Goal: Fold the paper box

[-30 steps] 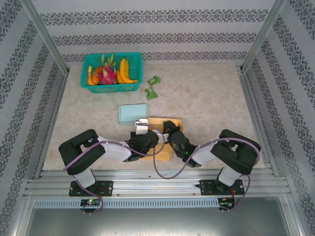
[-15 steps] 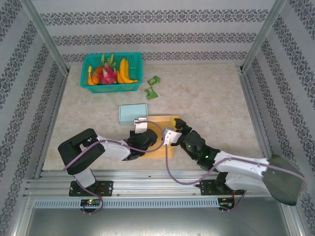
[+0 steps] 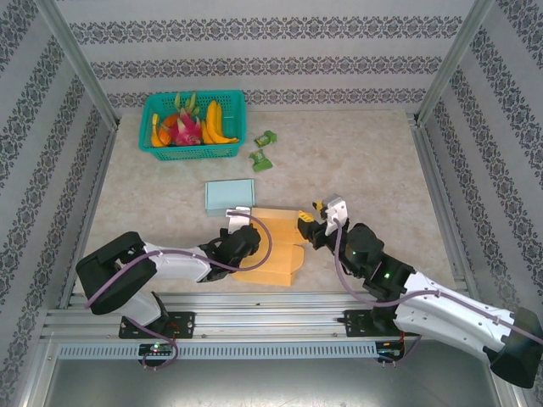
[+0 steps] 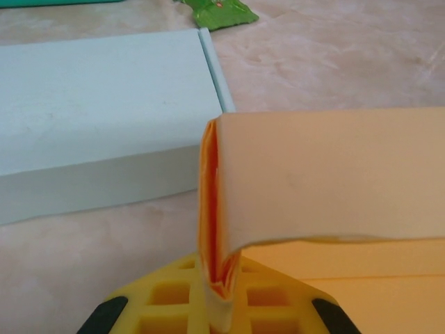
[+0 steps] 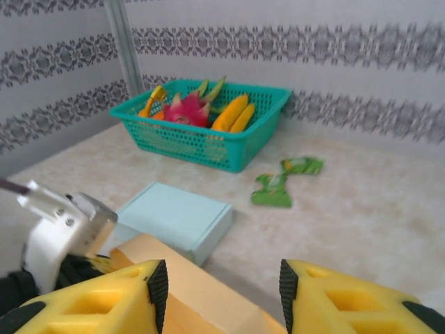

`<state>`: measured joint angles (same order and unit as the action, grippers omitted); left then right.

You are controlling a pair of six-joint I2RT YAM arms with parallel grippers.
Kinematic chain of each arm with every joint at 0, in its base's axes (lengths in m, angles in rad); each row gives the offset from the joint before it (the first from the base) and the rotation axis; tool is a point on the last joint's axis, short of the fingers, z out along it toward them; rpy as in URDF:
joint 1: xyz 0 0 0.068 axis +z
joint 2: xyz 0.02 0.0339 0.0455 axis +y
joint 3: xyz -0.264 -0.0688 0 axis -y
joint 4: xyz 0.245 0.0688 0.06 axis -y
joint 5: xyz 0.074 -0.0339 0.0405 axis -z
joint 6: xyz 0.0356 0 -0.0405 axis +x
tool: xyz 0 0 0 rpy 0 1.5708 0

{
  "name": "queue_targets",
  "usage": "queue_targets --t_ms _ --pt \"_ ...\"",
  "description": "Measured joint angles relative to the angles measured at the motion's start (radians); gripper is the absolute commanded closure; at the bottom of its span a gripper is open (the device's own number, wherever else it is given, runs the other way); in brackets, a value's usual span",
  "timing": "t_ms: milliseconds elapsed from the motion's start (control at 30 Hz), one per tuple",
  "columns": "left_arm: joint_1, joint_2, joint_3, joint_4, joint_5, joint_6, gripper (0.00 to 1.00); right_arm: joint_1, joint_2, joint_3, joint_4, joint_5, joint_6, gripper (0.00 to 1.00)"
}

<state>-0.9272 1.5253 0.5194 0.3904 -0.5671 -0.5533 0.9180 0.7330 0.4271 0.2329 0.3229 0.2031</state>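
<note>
a flat orange paper box (image 3: 270, 254) lies near the front of the table (image 3: 373, 161), just before a pale blue box (image 3: 229, 196), the left gripper (image 4: 217, 296) pinched tight on a folded flap at its far left corner, the right gripper (image 5: 217, 289) hovering partly open and empty over its right edge.

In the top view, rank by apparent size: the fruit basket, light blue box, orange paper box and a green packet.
Fruit basket and orange paper box: too close to rank, the box partly covered.
Light blue box.
Green packet.
</note>
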Motion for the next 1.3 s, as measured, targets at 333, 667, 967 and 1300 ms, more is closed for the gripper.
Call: queue_targets --t_ms 333,667,967,1300 --pt "0.000 -0.042 -0.080 0.075 -0.002 0.006 1.00 -0.002 0.265 0.130 -0.107 0.001 0.317 0.49" --pt "0.000 -0.052 -0.101 0.097 -0.013 -0.001 1.00 -0.039 0.392 0.131 -0.109 -0.011 0.404 0.47" --pt "0.000 -0.049 -0.101 0.092 -0.040 -0.016 1.00 -0.039 0.461 0.131 -0.071 -0.042 0.463 0.47" --pt "0.000 -0.015 -0.061 0.052 -0.093 -0.035 1.00 -0.037 0.470 0.150 -0.090 -0.047 0.463 0.48"
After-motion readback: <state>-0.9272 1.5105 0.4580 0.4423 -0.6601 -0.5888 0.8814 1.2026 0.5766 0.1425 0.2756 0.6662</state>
